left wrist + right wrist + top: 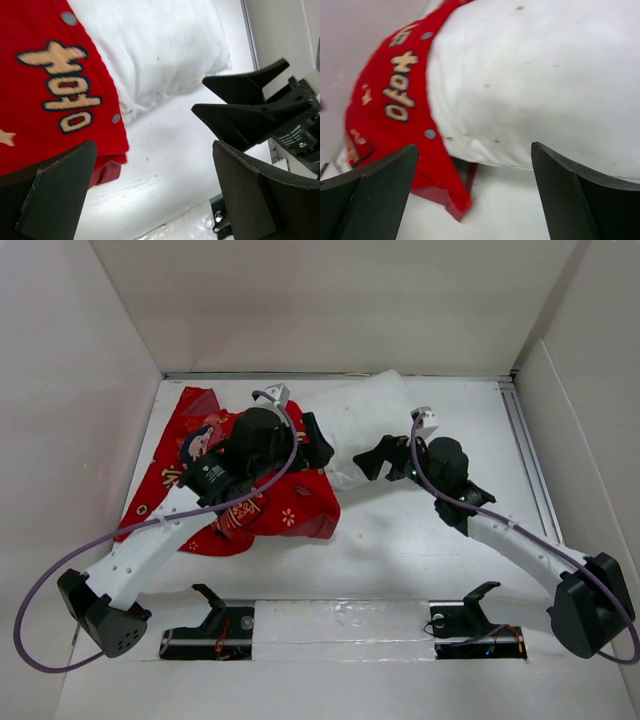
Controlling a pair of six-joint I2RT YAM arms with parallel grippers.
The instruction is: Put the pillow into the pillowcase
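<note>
The red pillowcase [270,510] with gold characters lies left of centre, and the white pillow [365,415] sticks out of its open end toward the back right. My left gripper [318,445] hovers open at the case's mouth. In the left wrist view the snap-lined red hem [50,75] is on the left and the pillow [160,45] above, with nothing between my left gripper's [155,195] jaws. My right gripper [378,460] faces it, open. In its own view the pillow [545,75] and the case's edge [385,110] lie just beyond my right gripper [475,195].
White walls enclose the table on three sides. A metal rail [527,460] runs along the right side. Two black arm bases sit at the near edge. Purple cables loop off both arms.
</note>
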